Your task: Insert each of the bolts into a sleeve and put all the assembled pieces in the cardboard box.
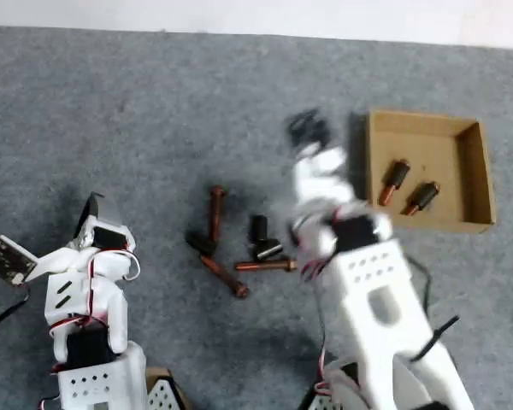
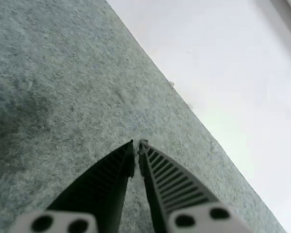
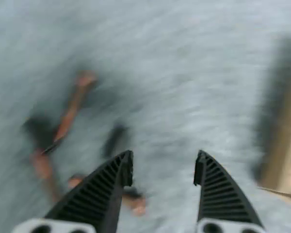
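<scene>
Altogether, two assembled pieces in the cardboard box, three bolts outside.

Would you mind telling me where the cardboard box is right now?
In the high view, the cardboard box sits at the table's far right, just beyond the right end effector, with two assembled pieces inside it.

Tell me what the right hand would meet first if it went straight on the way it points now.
Most likely bare grey mat: the open right hand aims into the gap between the black sleeve and the cardboard box, touching neither. Depth is hard to judge here.
</scene>
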Controlling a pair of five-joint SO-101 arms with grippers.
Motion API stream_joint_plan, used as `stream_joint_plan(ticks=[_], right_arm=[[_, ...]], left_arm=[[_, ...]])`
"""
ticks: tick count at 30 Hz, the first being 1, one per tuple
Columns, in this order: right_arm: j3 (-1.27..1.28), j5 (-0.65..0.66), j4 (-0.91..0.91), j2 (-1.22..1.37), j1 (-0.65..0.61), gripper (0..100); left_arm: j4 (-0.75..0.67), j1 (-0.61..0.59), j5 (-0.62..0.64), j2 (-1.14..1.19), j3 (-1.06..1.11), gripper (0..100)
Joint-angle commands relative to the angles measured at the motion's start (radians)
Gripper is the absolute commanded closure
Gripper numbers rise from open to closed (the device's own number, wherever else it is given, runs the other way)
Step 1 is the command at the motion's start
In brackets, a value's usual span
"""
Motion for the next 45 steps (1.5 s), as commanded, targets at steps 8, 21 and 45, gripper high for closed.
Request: stream_joint_plan(ticks=[8,21,45], right_arm=[[0.18,-0.121,-0.157,-0.038,-0.199,81.7],[0.162,-0.244,-0.331,0.234,-0.209,81.7],[-0.177,-0.245,-0.331,0.716,-0.124,81.7]], left_arm=[[-0.017,-0.007,-0.008,-0.01,0.024,96],[-0.02,-0.05,-0.008,-0.012,0.024,96],[-0.017,-0.051,-0.008,-0.012,0.024,96]])
